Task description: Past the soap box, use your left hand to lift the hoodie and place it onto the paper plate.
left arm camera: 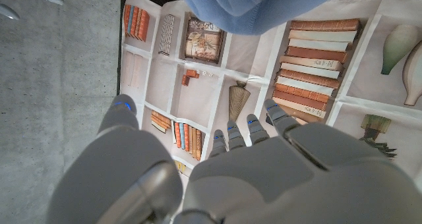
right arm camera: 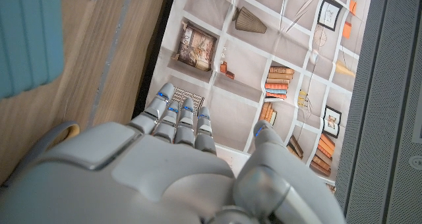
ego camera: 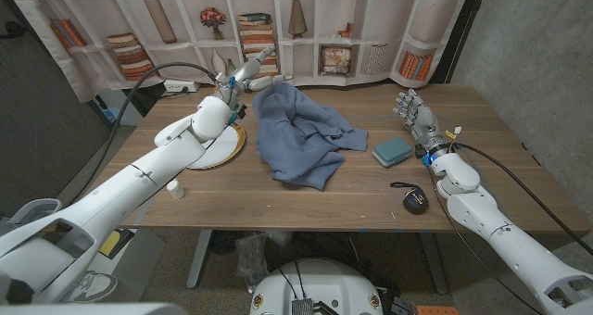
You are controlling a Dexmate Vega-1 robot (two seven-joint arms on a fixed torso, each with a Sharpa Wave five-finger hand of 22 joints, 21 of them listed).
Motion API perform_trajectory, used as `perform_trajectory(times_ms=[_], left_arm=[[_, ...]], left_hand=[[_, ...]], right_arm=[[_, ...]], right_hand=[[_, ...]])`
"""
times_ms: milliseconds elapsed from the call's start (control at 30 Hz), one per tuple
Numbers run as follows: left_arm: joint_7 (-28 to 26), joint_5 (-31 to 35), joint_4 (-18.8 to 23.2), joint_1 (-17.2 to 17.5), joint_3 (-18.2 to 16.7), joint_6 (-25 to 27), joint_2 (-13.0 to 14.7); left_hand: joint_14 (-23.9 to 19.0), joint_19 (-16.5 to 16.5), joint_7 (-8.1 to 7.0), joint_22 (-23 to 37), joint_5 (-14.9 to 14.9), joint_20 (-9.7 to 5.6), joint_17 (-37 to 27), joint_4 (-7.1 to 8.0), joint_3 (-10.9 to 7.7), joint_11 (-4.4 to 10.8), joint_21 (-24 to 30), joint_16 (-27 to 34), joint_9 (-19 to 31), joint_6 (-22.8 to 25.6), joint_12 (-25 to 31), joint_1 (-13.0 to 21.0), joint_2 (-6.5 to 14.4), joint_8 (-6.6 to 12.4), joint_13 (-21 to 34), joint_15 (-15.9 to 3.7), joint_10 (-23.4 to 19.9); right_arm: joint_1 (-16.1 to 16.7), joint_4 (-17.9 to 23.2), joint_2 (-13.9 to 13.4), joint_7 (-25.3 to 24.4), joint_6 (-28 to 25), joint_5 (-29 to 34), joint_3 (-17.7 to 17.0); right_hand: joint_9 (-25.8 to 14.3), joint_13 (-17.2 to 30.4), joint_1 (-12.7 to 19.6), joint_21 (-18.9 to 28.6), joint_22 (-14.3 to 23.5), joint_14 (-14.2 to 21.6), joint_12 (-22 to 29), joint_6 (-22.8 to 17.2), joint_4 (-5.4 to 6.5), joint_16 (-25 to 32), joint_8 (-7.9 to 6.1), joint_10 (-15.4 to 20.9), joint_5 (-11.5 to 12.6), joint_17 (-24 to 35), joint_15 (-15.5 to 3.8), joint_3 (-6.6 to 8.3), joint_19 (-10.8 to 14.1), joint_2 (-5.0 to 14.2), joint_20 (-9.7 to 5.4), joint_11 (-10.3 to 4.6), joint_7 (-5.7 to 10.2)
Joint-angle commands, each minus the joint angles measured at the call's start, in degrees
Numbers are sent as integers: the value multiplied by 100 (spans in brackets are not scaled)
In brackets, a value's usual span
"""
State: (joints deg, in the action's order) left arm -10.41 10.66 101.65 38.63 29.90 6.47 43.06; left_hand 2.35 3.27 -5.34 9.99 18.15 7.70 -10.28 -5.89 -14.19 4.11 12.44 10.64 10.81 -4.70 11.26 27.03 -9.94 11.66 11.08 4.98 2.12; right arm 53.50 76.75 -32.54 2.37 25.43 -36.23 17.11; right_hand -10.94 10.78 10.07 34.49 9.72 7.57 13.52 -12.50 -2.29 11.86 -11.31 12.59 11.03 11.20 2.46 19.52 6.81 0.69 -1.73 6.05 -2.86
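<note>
Left hand (ego camera: 248, 75), released and hovering upper centre beside the blue hoodie (ego camera: 301, 134), should be gathering thick folds before carrying leftward onto the paper plate (ego camera: 225, 153).

1 hoodie (ego camera: 301, 134), 1 soap box (ego camera: 392, 151), 1 plate (ego camera: 223, 149)

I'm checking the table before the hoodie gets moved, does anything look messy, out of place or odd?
The blue hoodie lies crumpled in a heap mid-table, not on the paper plate. The left arm crosses over the plate, hiding much of it. A small black gadget with a strap sits near the front edge. The teal soap box lies flat. Nothing looks spilled or damaged.
</note>
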Motion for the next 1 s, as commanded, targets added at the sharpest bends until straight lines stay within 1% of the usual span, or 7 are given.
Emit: perform_trajectory(times_ms=[33,300,567,633,767,900,1000], left_arm=[[-116,456,261,70,98,394,66],[-89,700,387,85,167,619,101],[-137,1000,448,77,291,773,80],[-186,1021,385,73,306,593,88],[-304,1070,314,102,297,377,70],[-371,1465,485,149,373,750,64],[-359,1744,595,161,439,988,81]], left_hand=[[-41,205,-52,5,13,272,-25,2,143,12,52,37,30,132,53,-50,-52,53,9,80,-20],[-27,341,-100,0,4,416,-26,12,295,9,56,24,32,146,46,-152,-83,41,9,134,8],[129,369,-136,-6,-6,462,-26,5,465,-60,10,-26,34,87,1,-243,-106,6,10,206,154],[125,367,-143,-6,-7,464,-26,4,481,-52,4,-22,34,79,1,-251,-107,2,10,208,159],[-76,522,-195,-1,-4,443,-23,-17,647,-46,16,59,37,105,41,-317,-114,10,11,210,100],[-126,714,-234,6,3,443,-21,-42,784,-48,49,66,39,243,84,-354,-114,58,10,210,-1],[-175,866,-278,8,12,464,-20,-65,956,1,52,71,39,439,128,-413,-113,117,9,189,-134]], right_arm=[[7,15,-14,0,66,15,-21],[-41,-71,26,45,105,10,-1],[-32,-112,73,50,170,2,5],[-12,-101,74,45,195,6,0],[52,-14,44,-14,185,33,-11],[124,110,8,-92,134,35,-34],[162,173,-14,-129,112,42,-47]], right_hand=[[-9,12,25,-34,28,57,-34,-47,-28,-6,-16,38,17,2,15,17,42,22,-1,8,6],[-9,12,24,-54,29,54,-35,-49,-32,-10,-16,41,16,1,19,12,39,20,6,2,12],[-9,12,24,-74,30,60,-37,-49,-37,-9,-15,45,15,1,17,8,45,22,8,8,17],[-9,12,22,-79,30,60,-38,-49,-37,-10,-15,45,15,1,17,7,46,22,7,9,18],[-9,12,23,-88,30,60,-39,-54,-40,-11,-16,45,15,0,23,6,49,23,8,9,14],[-9,12,22,-98,31,61,-40,-55,-41,-12,-16,47,15,0,20,4,52,24,10,10,19],[-9,12,21,-104,31,60,-41,-54,-42,-13,-15,46,15,0,23,2,52,25,10,6,18]])
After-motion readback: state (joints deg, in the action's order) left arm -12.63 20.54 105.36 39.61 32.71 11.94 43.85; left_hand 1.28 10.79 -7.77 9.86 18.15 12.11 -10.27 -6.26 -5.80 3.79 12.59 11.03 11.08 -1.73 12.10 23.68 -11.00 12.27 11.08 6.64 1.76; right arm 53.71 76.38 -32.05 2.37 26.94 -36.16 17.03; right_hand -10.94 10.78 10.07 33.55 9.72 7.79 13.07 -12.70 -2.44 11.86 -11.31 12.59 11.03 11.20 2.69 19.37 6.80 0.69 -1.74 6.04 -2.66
